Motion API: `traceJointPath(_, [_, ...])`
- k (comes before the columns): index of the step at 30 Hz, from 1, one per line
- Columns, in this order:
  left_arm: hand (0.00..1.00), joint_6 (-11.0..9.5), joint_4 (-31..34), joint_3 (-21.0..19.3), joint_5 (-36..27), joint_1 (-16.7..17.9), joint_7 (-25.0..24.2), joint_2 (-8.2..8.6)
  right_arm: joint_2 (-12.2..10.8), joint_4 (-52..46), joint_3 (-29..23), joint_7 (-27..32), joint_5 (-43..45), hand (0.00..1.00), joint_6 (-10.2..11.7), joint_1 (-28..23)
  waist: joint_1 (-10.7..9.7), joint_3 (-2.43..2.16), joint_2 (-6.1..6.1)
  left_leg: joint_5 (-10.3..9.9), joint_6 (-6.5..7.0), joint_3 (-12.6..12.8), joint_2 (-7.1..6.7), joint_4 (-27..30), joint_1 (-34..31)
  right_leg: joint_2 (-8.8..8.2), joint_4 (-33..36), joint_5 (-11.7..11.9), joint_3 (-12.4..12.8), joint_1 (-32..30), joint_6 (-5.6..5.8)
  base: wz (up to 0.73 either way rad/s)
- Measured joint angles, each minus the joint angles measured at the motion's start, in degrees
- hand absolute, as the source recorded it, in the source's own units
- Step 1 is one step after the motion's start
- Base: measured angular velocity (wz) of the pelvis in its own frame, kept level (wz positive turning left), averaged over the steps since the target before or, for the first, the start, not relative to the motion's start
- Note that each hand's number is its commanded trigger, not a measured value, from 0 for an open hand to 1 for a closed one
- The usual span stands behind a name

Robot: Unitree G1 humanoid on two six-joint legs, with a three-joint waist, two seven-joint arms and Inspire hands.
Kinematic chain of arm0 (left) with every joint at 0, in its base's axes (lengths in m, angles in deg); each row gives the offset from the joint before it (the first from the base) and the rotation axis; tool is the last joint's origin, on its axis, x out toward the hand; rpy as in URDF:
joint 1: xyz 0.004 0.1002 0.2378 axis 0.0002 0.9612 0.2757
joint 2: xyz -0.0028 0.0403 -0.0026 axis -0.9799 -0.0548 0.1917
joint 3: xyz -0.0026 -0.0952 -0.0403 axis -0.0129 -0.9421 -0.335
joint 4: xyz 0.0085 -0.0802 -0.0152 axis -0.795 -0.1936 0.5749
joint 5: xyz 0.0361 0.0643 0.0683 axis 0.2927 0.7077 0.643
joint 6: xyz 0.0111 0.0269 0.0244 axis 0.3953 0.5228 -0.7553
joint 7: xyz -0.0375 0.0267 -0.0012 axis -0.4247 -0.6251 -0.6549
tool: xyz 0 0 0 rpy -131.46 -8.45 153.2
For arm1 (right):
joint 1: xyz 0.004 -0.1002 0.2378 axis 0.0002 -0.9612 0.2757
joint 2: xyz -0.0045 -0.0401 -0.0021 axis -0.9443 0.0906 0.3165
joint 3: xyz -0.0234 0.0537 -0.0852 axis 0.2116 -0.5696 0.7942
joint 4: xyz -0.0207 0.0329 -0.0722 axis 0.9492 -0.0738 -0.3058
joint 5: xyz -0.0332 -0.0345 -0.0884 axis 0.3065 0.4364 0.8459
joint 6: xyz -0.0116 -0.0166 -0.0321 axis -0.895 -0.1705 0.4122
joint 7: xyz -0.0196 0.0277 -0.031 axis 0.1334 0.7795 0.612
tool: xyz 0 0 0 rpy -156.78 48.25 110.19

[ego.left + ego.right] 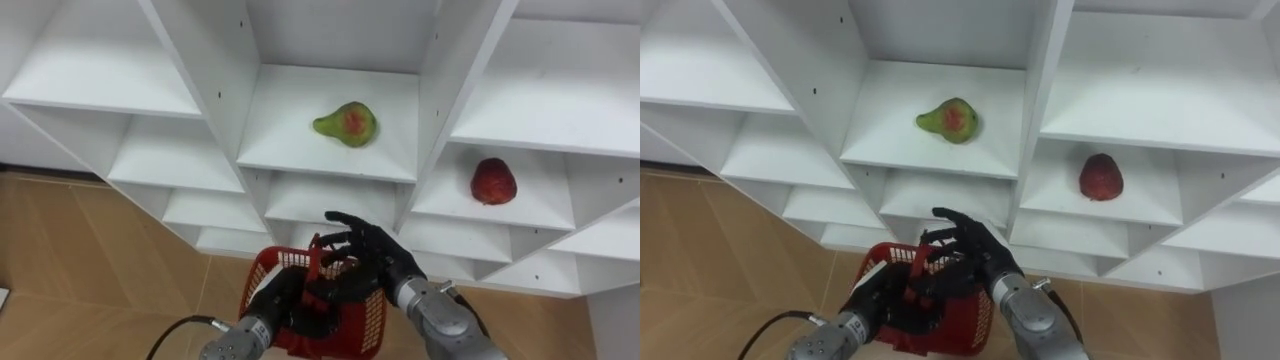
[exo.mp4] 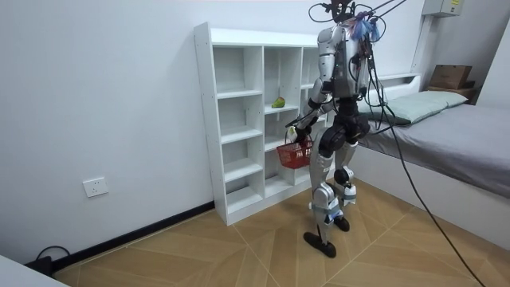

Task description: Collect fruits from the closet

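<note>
Left hand (image 1: 278, 300) grips basket (image 1: 372, 318) — pear (image 1: 346, 123) on shelf (image 1: 290, 140).

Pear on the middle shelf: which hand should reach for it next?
Right, probably. The right hand is open and free above the basket, below the pear; the left hand is busy holding the basket.

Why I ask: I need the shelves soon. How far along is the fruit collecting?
Done: the robot stands at the shelves with the basket held in its left hand; fruit inside cannot be made out. In hand: the right hand hovers open over the basket, holding nothing. Left: the pear on the middle shelf and the red fruit on the shelf to its right both lie unpicked.
</note>
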Motion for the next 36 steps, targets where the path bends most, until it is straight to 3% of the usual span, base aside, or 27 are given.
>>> traceJointPath(29, [1.0,0.6,-2.2,0.2,0.0,-0.3,0.0,0.52,-0.1,0.9,0.0,0.0,-0.2,0.0,0.0,-0.1,-0.1,0.27,-0.68,0.0,0.0,0.1,-0.05,0.0,0.1,-0.12,0.1,-0.1,-0.1,0.1,0.07,0.0])
traceJointPath(32, [1.0,0.6,-2.8,0.2,0.2,-0.2,0.0,0.04,0.1,0.9,0.0,0.0,0.0,0.0,0.0,-0.2,-0.1,0.29,-0.91,0.0,0.0,0.1,-0.05,0.0,0.1,-0.15,0.1,-0.1,-0.4,0.1,0.04,0.0])
traceJointPath(36, [1.0,0.6,-4.1,0.2,0.6,0.6,0.3,-2.11,0.7,0.8,0.0,0.2,0.4,0.0,0.0,-0.8,-0.3,0.29,-1.52,0.0,0.01,0.0,-0.06,0.0,0.2,-0.21,0.0,-0.3,-0.6,0.5,0.15,0.04])
